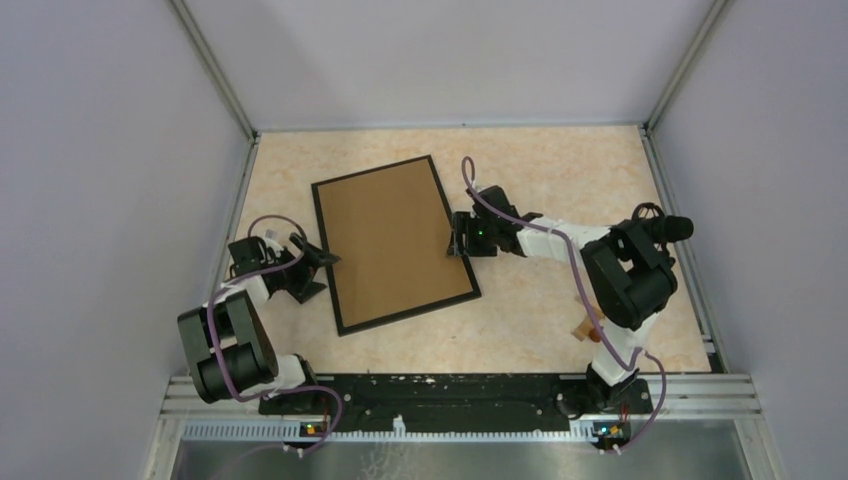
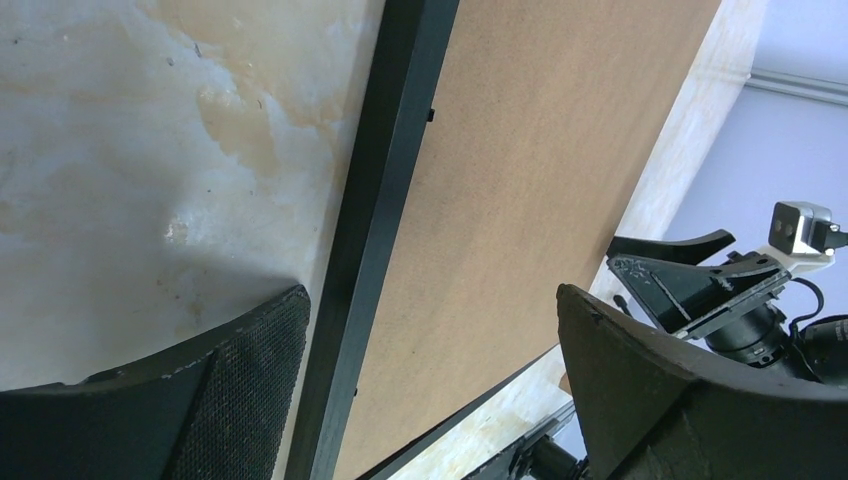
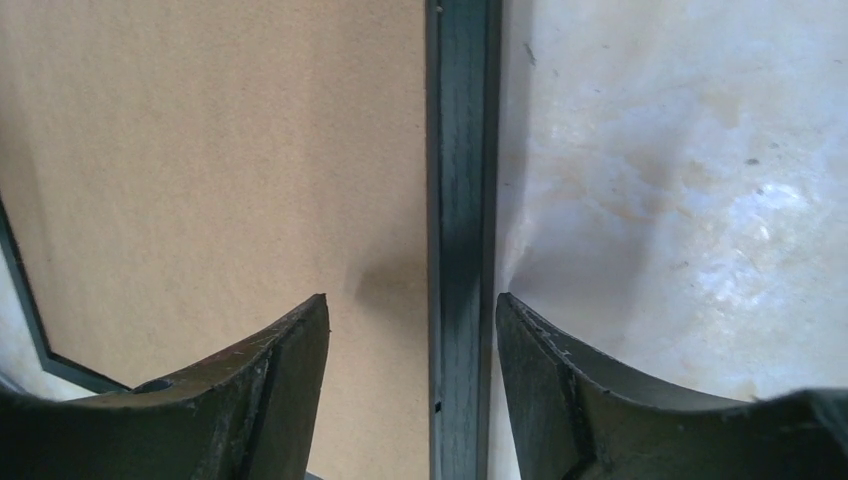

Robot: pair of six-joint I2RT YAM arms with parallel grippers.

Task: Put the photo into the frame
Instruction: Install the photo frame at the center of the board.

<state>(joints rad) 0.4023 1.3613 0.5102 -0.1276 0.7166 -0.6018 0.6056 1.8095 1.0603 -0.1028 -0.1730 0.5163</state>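
Right gripper (image 3: 412,300) straddles thin black frame (image 3: 460,200), seemingly brown-backed

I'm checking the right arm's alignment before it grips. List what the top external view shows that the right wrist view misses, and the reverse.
Only the top external view: the whole frame lying tilted on the table, both arms, and the left fingers at its left edge. Only the right wrist view: the right fingers standing apart on either side of the frame's right edge strip, neither clearly pressing it. Both: the brown backing board facing up, the black border, and the marbled table surface.
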